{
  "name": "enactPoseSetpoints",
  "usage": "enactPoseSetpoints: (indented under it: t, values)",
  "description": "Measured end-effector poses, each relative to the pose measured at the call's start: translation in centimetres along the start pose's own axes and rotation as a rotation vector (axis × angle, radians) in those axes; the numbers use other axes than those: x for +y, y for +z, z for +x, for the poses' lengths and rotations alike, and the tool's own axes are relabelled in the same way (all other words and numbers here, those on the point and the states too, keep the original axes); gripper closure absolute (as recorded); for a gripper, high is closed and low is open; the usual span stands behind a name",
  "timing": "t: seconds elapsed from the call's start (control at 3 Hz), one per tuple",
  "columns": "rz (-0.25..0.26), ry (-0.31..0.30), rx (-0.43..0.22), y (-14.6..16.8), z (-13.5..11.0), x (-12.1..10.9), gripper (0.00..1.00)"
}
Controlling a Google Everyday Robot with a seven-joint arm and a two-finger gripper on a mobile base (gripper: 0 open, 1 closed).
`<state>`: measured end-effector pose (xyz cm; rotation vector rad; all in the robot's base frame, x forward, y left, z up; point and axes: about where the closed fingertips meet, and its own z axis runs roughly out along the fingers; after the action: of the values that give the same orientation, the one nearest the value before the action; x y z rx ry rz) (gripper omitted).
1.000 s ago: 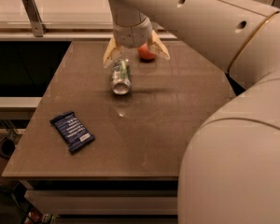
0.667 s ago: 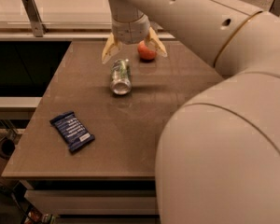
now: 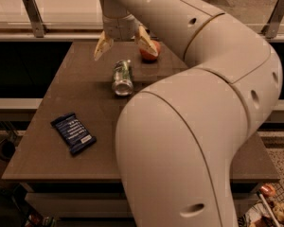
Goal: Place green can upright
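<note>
Plainly the green can [image 3: 122,77] is lying sideways, ungrasped. The tool [image 3: 124,51] is hovering over it, spread wide, so righting is remaining.

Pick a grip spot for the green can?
The green can lies on its side, one end toward the camera. Probably grip mid-body across the round sides, from above; the gripper hangs open just beyond it, near the apple.

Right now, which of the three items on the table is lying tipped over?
The green can, on its side below the open gripper, silver end toward the camera. The red apple sits behind it; the blue packet lies flat.
</note>
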<state>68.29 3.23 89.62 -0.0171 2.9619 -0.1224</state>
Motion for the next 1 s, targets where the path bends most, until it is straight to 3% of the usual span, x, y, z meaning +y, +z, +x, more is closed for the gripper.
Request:
enactPoseSetpoints:
  t: [0.67, 1.0]
  values:
    - [-0.026, 0.087, 0.059, 1.1, 3.6, -0.4, 0.0]
    - [-0.032, 0.087, 0.094, 2.2, 4.9, -0.4, 0.0]
